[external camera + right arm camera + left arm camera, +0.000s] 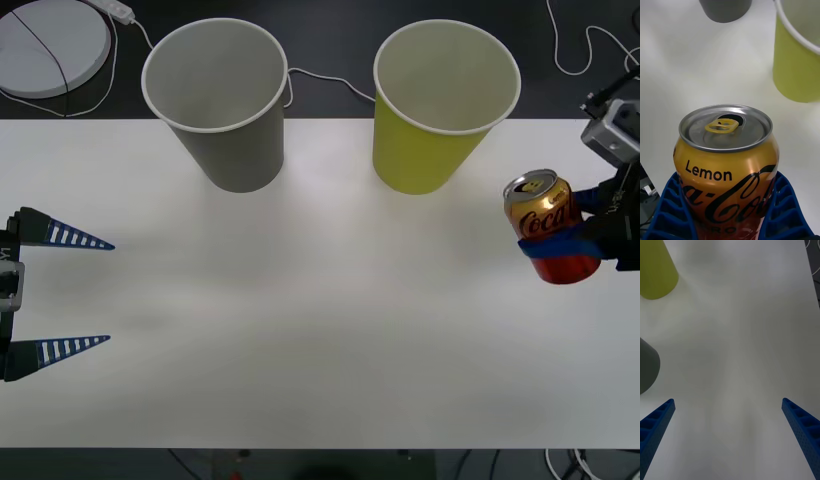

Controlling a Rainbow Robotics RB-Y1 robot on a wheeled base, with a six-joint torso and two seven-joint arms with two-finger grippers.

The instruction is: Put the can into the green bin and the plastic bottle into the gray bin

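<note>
My right gripper is shut on the can, an orange-gold and red can with a silver top, held upright above the table's right side. In the right wrist view the can sits between the blue fingers. The green bin stands at the back, left of the can and apart from it, also seen as the green bin. The gray bin stands at the back left of centre. My left gripper is open at the table's left edge. The plastic bottle is out of view.
The white table stretches between the two arms. A white round device and cables lie on the dark floor behind the table. In the left wrist view the gray bin and green bin stand off to one side.
</note>
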